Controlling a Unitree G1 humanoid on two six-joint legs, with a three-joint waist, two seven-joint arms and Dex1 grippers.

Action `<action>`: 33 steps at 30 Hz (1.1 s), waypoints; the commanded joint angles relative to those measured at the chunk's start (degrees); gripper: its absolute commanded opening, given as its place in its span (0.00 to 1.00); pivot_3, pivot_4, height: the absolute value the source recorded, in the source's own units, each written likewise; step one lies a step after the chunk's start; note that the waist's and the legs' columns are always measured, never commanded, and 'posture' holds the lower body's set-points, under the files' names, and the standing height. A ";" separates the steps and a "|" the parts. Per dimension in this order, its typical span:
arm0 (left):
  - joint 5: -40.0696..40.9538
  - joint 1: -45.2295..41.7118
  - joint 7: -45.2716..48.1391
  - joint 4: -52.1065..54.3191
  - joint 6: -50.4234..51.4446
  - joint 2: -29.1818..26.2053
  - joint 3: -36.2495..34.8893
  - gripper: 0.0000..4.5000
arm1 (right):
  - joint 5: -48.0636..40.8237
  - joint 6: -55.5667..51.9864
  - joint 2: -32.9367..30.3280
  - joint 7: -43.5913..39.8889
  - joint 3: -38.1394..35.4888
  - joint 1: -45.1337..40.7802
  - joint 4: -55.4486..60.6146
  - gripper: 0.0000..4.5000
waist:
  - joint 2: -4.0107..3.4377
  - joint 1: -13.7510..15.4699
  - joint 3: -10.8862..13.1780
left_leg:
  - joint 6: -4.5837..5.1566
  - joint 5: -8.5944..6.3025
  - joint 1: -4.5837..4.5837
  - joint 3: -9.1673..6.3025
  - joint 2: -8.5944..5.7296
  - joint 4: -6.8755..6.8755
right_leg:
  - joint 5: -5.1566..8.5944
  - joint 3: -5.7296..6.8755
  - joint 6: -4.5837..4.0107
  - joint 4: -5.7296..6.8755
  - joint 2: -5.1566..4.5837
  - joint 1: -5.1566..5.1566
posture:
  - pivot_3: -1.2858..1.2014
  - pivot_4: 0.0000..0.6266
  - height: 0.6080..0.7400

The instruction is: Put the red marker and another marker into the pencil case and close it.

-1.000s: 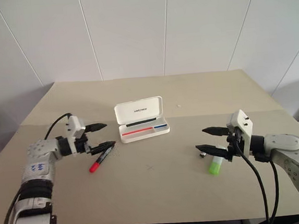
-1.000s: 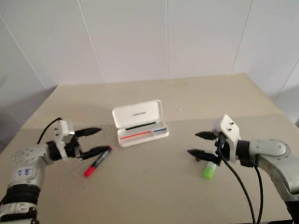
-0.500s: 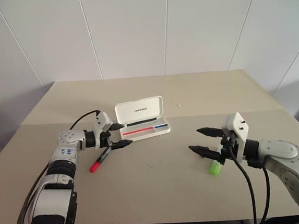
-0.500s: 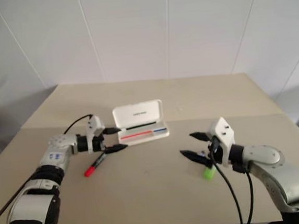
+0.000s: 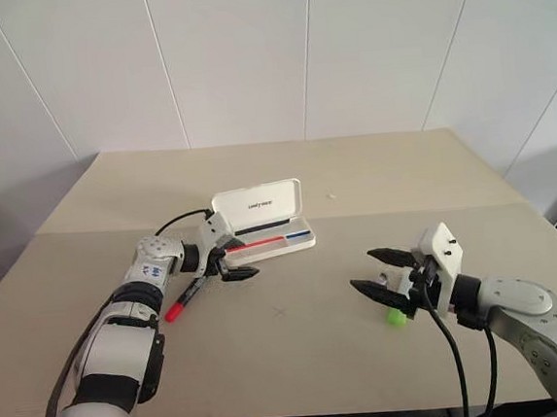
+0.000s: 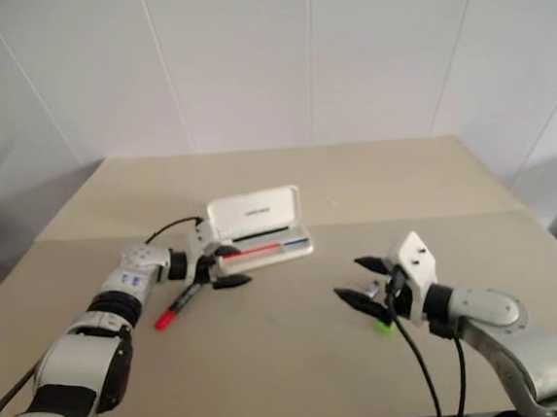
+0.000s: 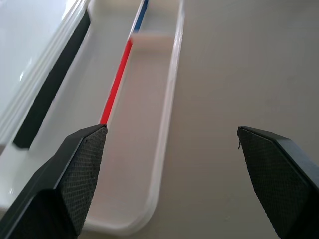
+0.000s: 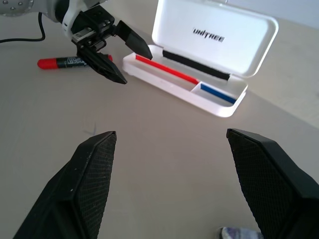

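— What does the right wrist view give that the head views don't?
— The lettering on the pencil case (image 8: 214, 59) lid, raised open, and the red marker (image 8: 65, 62) lying just behind the left gripper (image 8: 122, 62), whose fingers are spread with nothing between them.
— And the head views?
— The green marker (image 5: 396, 316) sits just below the right gripper (image 5: 370, 273), also spread wide and empty. The case lies just past the left gripper's tips.
— The surroundings?
— A plain beige table (image 5: 302, 363) before white panelled walls (image 5: 236, 56).
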State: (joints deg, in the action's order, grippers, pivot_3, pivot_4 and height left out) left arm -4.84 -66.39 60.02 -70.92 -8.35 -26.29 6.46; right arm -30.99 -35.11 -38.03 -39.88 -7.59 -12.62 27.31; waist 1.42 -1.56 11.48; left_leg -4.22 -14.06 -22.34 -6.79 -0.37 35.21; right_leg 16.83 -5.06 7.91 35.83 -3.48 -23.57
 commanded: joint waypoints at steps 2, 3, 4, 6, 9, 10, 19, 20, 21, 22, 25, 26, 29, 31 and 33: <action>-2.86 -2.52 -1.93 -1.17 -0.63 0.73 1.35 0.99 | -1.23 0.26 0.08 0.97 -1.80 0.25 2.87 1.00 | 0.01 0.02 0.00 | 0.00 0.00 0.00 0.00 0.00 0.00 | 0.00 0.00 0.00 0.00 0.00 0.00 | 0.52 0.24 1.00; -3.73 -2.67 -2.90 -1.58 -0.12 0.92 1.86 0.99 | -1.24 0.28 0.06 1.01 -1.76 0.18 2.79 1.00 | 0.01 0.02 0.00 | 0.00 0.00 0.00 0.00 0.00 0.00 | 0.00 0.00 0.00 0.00 0.00 0.00 | 0.52 0.24 1.00; -4.69 -2.80 -4.20 -2.06 0.39 1.09 2.42 0.99 | -1.22 0.31 0.01 1.03 -1.70 0.10 2.69 1.00 | 0.01 0.02 0.00 | 0.00 0.00 0.00 0.00 0.00 0.00 | 0.00 0.00 0.00 0.00 0.00 0.00 | 0.52 0.24 1.00; -5.80 -2.93 -6.69 -2.73 0.80 1.39 2.81 0.84 | -1.10 0.40 -0.15 0.94 -1.63 -0.05 2.44 1.00 | 0.02 -0.01 0.01 | 0.00 0.00 0.01 0.00 0.00 0.00 | 0.00 0.00 0.01 0.01 0.00 0.00 | 0.52 0.24 1.00; -6.18 -3.02 -7.74 -2.96 0.67 1.66 2.64 0.64 | -1.04 0.37 -0.47 0.72 -1.67 -0.28 2.28 1.00 | 0.03 -0.03 0.02 | 0.00 0.01 0.04 0.00 0.00 0.00 | 0.00 0.00 0.02 0.05 0.01 0.02 | 0.52 0.24 1.00; -6.19 -3.07 -7.88 -2.93 0.53 1.77 2.51 0.57 | -1.10 0.30 -0.63 0.62 -1.76 -0.36 2.27 1.00 | 0.03 -0.06 0.02 | 0.00 0.01 0.04 -0.01 0.00 0.01 | -0.01 0.00 0.03 0.05 0.01 0.02 | 0.52 0.24 1.00; -5.34 -3.33 -7.69 -1.93 -1.12 1.62 1.25 0.00 | -1.29 0.64 -2.28 -0.96 -2.32 -1.11 1.30 1.00 | 0.03 -0.12 0.02 | -0.01 0.02 0.03 0.00 -0.01 0.00 | -0.02 -0.01 0.04 0.03 0.00 0.01 | 0.52 0.24 1.00; -5.09 -3.33 -7.52 -1.71 -1.46 1.46 1.01 0.00 | -1.31 0.66 -2.47 -1.16 -2.30 -1.33 1.11 1.00 | 0.03 -0.11 0.02 | 0.00 0.02 0.04 0.01 -0.01 0.00 | -0.02 -0.02 0.04 0.04 0.00 0.01 | 0.52 0.24 1.00; -4.90 -3.32 -7.37 -1.51 -1.72 1.32 0.82 0.00 | -1.33 0.68 -2.62 -1.31 -2.30 -1.52 0.95 1.00 | 0.05 -0.09 0.03 | 0.00 0.02 0.03 0.00 0.00 0.00 | -0.02 -0.01 0.04 0.04 0.01 0.00 | 0.52 0.24 1.00; -4.61 -3.33 -7.03 -1.21 -1.94 1.17 0.56 0.00 | -1.35 0.71 -2.81 -1.52 -2.33 -1.80 0.68 1.00 | 0.05 -0.08 0.03 | 0.00 0.02 0.02 -0.01 0.00 0.00 | -0.02 -0.01 0.04 0.05 0.02 -0.01 | 0.52 0.24 1.00; -3.37 -2.81 -5.40 0.31 -3.28 0.41 -0.72 0.00 | -1.19 0.86 -3.35 -2.19 -2.22 -2.92 -0.49 1.00 | 0.06 -0.09 0.03 | 0.00 0.02 0.02 0.00 -0.01 0.00 | -0.02 -0.01 0.05 0.04 0.01 0.00 | 0.52 0.24 1.00; -2.96 -2.46 -4.80 0.92 -3.83 0.17 -1.16 0.00 | -1.07 0.99 -3.56 -2.48 -2.21 -3.22 -0.94 1.00 | 0.06 -0.05 0.03 | 0.00 0.02 0.02 0.00 0.00 0.00 | -0.02 -0.01 0.05 0.04 0.00 0.00 | 0.52 0.24 1.00; -0.82 -0.31 -0.89 5.03 -6.64 -0.82 -2.52 0.00 | -1.08 1.17 -4.30 -3.36 -2.41 -3.94 -2.10 1.00 | 0.06 -0.02 0.03 | -0.01 0.02 0.02 0.00 0.00 -0.01 | -0.02 -0.01 0.05 0.03 0.00 0.00 | 0.52 0.24 1.00; 0.52 1.64 2.07 8.72 -7.12 -1.49 -2.99 0.00 | -1.21 1.29 -4.78 -3.96 -2.61 -4.17 -2.68 1.00 | 0.06 -0.02 0.03 | -0.01 0.02 0.00 0.00 0.00 -0.02 | -0.02 -0.01 0.05 0.01 -0.01 0.00 | 0.52 0.24 1.00; 1.72 4.55 4.94 14.06 -7.19 -2.47 -2.89 0.00 | -1.28 1.33 -5.25 -4.67 -2.73 -4.29 -3.20 1.00 | 0.06 -0.09 0.03 | 0.00 0.02 0.00 0.00 0.00 -0.02 | -0.02 -0.01 0.04 0.01 -0.01 -0.01 | 0.52 0.24 1.00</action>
State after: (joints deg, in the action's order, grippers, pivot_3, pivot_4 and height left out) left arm -5.42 -62.31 62.75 -61.21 -14.34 -27.76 4.45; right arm -31.54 -34.93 -42.29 -43.75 -8.13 -16.20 23.66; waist 1.48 -1.65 11.51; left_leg -4.22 -14.05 -22.33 -6.78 -0.36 35.19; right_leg 16.82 -5.08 7.96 35.85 -3.49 -23.58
